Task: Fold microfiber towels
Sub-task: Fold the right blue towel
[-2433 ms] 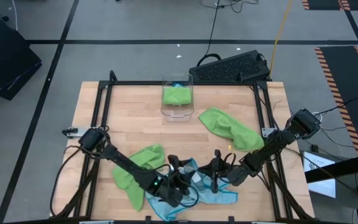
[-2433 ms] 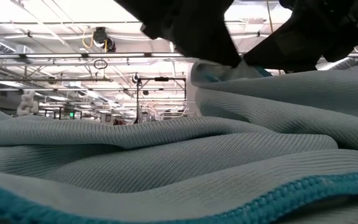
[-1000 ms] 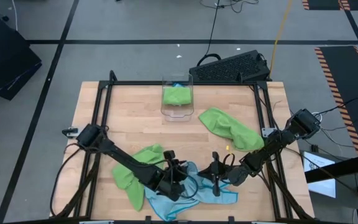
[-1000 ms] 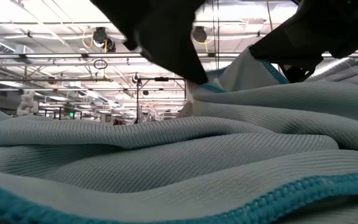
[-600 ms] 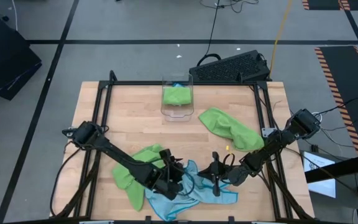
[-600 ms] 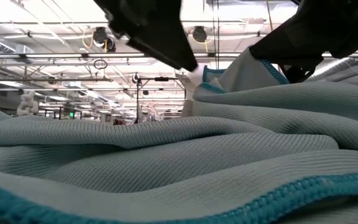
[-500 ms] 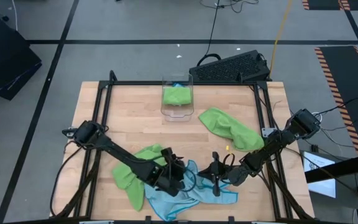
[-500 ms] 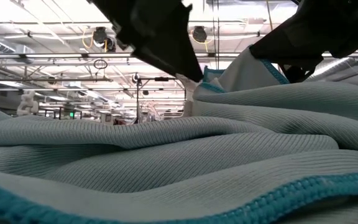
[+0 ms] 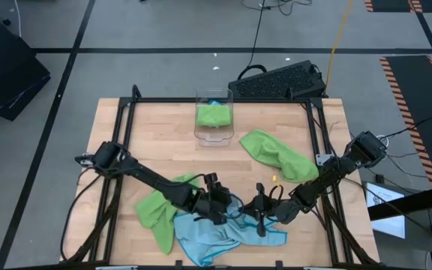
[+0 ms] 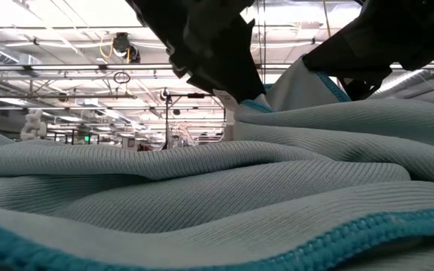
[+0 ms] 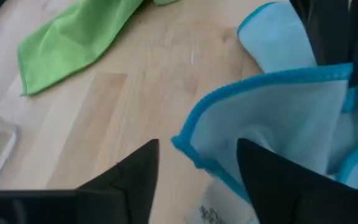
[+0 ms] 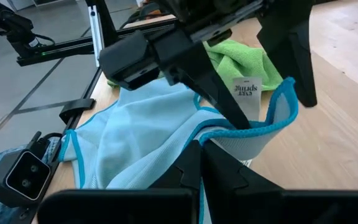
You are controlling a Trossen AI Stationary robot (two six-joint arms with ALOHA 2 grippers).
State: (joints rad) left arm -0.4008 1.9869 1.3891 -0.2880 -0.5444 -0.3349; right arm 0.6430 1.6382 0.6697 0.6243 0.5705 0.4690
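Overhead, table-level, two wrist cams; all share blue towel (image 9: 217, 238).

Bare table (image 9: 156, 142) mid-left lies free; clear bin (image 9: 214, 116) blocks the far edge.

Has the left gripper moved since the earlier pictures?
Yes. In the high view the left gripper has shifted toward the clear plastic bin, over the blue towel.
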